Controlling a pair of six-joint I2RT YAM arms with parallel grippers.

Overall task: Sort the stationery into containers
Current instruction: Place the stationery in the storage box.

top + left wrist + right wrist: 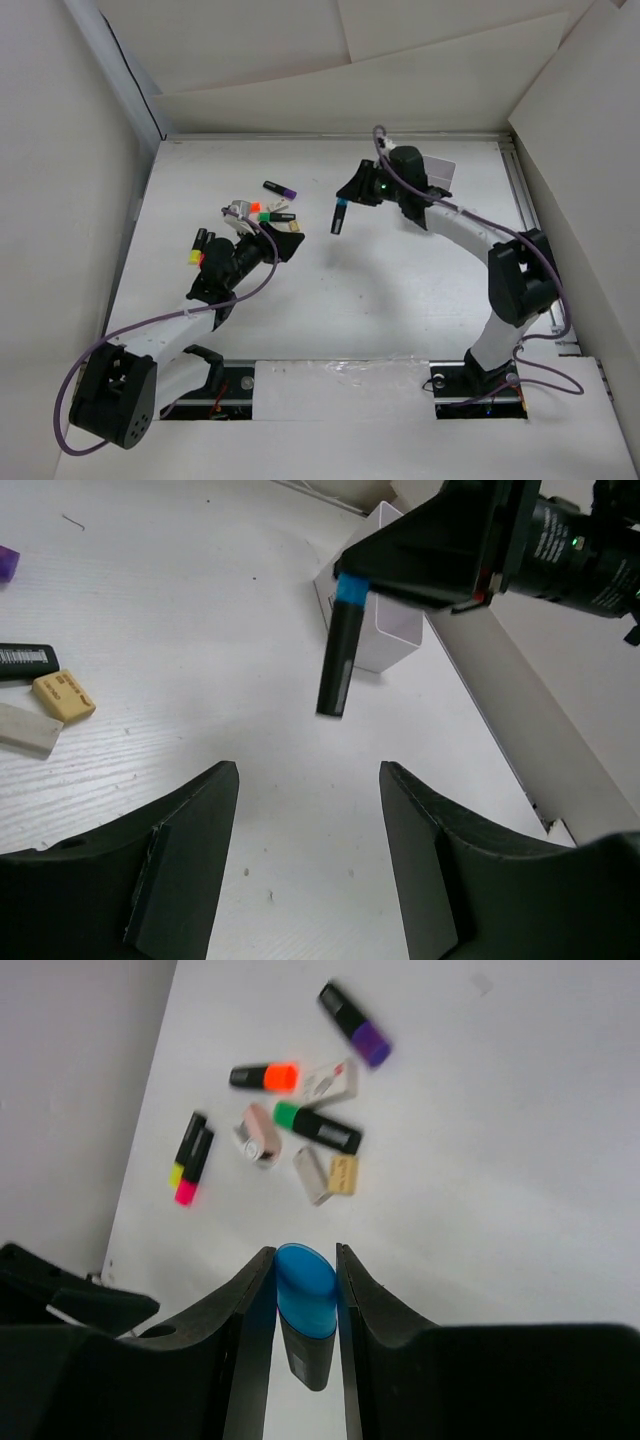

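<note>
Now right gripper [302, 1256] pinches 1 blue-capped marker [338, 665] by its cap, toward the far edge: looks light, stiff, may pivot; left gripper [308, 772] gapes empty.

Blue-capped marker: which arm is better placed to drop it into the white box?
Right. The right gripper is shut on the blue-capped marker, near the white box; the left gripper is open and empty.

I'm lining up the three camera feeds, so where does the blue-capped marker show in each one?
Top external: the blue-capped marker hangs at centre, from the right gripper.
Left wrist: upper middle, in front of the white box.
Right wrist: bottom centre, cap up between the jaws.
Shared landmark: the purple-capped marker, only its tip visible at the left wrist view's left edge.
</note>
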